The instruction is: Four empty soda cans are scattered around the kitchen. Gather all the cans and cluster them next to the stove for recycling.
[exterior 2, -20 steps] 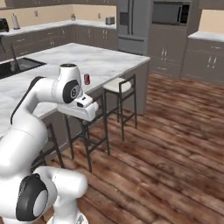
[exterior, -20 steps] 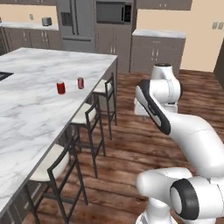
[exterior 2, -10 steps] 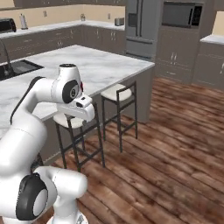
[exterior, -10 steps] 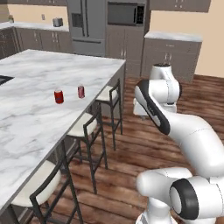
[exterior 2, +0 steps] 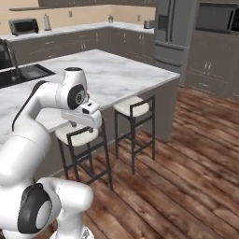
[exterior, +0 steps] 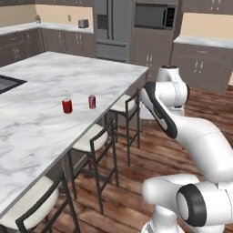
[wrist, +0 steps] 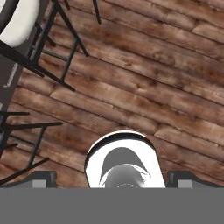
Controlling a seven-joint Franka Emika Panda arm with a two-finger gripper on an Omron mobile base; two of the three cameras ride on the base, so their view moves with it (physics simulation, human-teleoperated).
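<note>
**Red cans waiting on the marble island**

Red and silver-topped, two cans are standing upright near the island's (exterior: 41, 132) stool-side edge: one can (exterior: 67, 105) nearer, a second can (exterior: 92, 101) just beyond it, apart. The gripper (wrist: 112, 178) is hanging over the plank floor (wrist: 144, 87) beside the stools (exterior 2: 134, 106), jaws spread wide, holding and touching nothing. A fridge (exterior: 112, 27) is standing at the far wall.

Two red soda cans stand on the marble island, one (exterior: 67, 105) left of center in the left base view, the other (exterior: 92, 101) just right of it. Three bar stools line the island edge there: one at the bottom left (exterior: 27, 208), one (exterior: 91, 139) mid-frame, one (exterior: 124, 103) above it.
</note>
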